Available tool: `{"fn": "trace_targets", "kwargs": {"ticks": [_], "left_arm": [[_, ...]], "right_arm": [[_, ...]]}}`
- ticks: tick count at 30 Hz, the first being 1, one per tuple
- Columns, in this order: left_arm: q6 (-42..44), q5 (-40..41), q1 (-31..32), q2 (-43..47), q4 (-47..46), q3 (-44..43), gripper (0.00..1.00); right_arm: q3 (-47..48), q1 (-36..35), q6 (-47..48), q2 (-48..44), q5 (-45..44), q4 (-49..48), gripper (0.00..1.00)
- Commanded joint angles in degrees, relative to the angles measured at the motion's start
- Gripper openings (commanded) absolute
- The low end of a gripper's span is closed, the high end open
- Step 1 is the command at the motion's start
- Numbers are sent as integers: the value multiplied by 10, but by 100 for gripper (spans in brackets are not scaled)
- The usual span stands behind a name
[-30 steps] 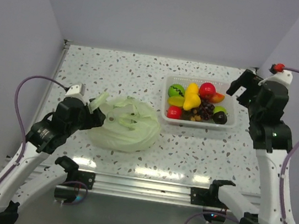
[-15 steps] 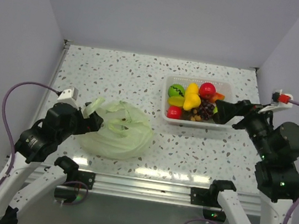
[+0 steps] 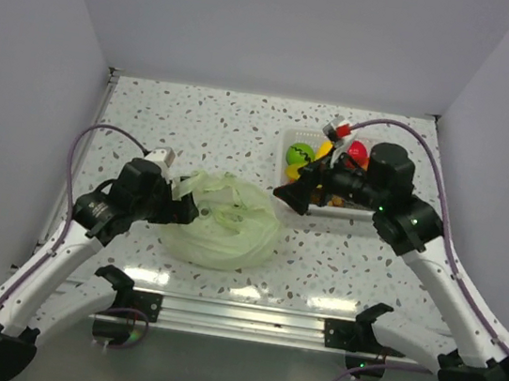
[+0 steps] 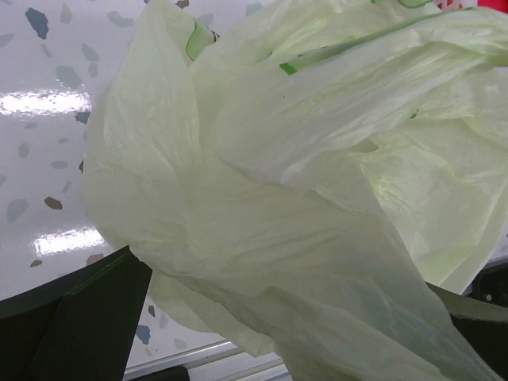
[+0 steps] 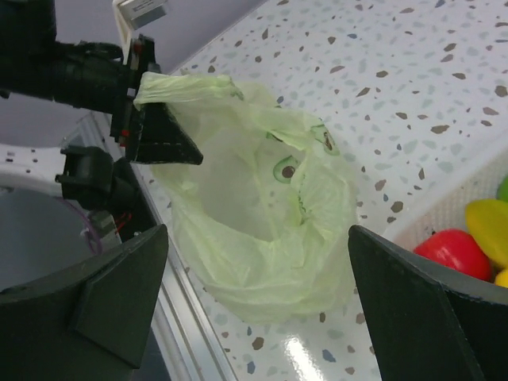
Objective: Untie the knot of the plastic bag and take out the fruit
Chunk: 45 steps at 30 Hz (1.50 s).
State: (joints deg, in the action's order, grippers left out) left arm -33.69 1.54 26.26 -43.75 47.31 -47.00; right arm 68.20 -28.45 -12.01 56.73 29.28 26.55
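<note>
The pale green plastic bag (image 3: 229, 225) lies at the front left, its mouth open; no knot shows and no fruit shows inside it. My left gripper (image 3: 179, 205) is open at the bag's left edge. In the left wrist view the bag (image 4: 302, 159) fills the space between the left gripper (image 4: 278, 317) jaws. My right gripper (image 3: 291, 188) is open and empty above the bag's right edge. In the right wrist view the right gripper (image 5: 258, 232) frames the bag (image 5: 262, 238). The fruit (image 3: 358, 152) lies in the white basket (image 3: 288, 136).
The basket stands at the back right, partly hidden by my right arm. It also holds a green ball with a zigzag stripe (image 3: 299, 154). A red fruit (image 5: 452, 250) and a yellow fruit (image 5: 488, 226) show at the right wrist view's edge. The table's metal front rail (image 3: 237, 316) runs below the bag.
My right arm has swung from the far right across the basket to the bag's right side. My left gripper has shifted slightly right, with the bag's edge between its open jaws.
</note>
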Motion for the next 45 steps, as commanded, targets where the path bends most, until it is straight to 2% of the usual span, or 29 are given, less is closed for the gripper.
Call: {"fn": "trace_targets", "kwargs": {"ticks": [1, 8, 11, 16, 22, 27, 34, 41, 45], "left_arm": [[42, -50, -2, -39, -70, 1, 100], [58, -90, -2, -73, -88, -19, 100], [59, -100, -2, -75, -91, -23, 100], [59, -109, -2, -78, -91, -22, 100], [59, -104, -2, -84, -82, -18, 100], [73, -114, -1, -85, -76, -9, 100], [92, -126, -2, -55, -75, -12, 100], [101, -109, -2, -14, -71, -18, 100], [100, -104, -2, 36, -103, -22, 100]], "right_arm": [[27, -75, 66, 60, -60, -55, 99], [91, -176, 146, 205, -138, -93, 99], [118, -204, 170, 256, -173, -126, 99], [176, -243, 190, 338, -199, -121, 99], [196, -246, 151, 360, -223, -175, 99], [240, -246, 138, 379, -230, -177, 99], [293, -246, 107, 438, -229, -142, 99], [288, -246, 101, 473, -228, -105, 99], [290, -246, 99, 494, -242, -76, 99]]}}
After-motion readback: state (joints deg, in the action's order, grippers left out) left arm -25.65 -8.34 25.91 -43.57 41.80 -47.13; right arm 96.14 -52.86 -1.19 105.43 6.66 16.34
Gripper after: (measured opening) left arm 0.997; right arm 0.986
